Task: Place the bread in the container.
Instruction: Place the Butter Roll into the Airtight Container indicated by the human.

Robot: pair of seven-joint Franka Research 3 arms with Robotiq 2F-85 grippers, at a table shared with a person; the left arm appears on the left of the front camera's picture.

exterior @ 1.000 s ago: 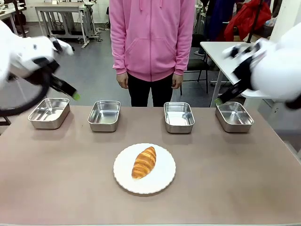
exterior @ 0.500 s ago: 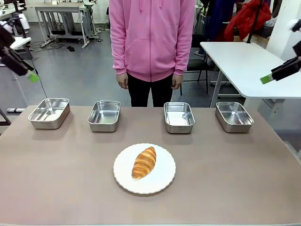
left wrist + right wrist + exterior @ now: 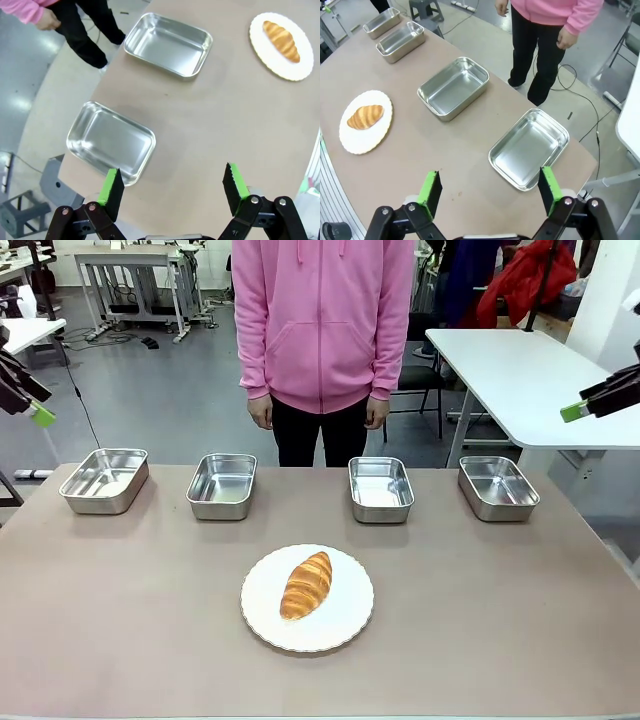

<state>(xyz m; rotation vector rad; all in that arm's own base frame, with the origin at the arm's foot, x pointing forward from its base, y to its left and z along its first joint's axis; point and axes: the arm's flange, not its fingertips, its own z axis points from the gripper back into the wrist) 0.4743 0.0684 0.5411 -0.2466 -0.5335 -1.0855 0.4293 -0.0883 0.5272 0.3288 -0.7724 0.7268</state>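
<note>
The bread [image 3: 306, 584] is a golden-brown ridged roll lying on a round white plate [image 3: 345, 626] at the table's front middle. Along the far edge stands a row of several shiny steel containers, all empty, from the far-left one [image 3: 104, 480] to the far-right one [image 3: 497, 487]. My left gripper [image 3: 173, 181] hovers open high above the left-hand containers [image 3: 110, 141], far from the bread [image 3: 281, 41]. My right gripper [image 3: 489, 186] hangs open high above the far-right container [image 3: 529, 148], with the bread [image 3: 365, 116] well off to its side. Neither holds anything.
A person in a pink hoodie [image 3: 322, 320] stands at the far side behind the middle containers, hands down at the sides. A white side table [image 3: 520, 370] stands behind the right corner. Bare brown tabletop [image 3: 500, 620] surrounds the plate.
Both arms have risen and swung outward from above the end containers to the picture's left and right edges. Both grippers stayed open. Bread, plate and containers have not moved.
</note>
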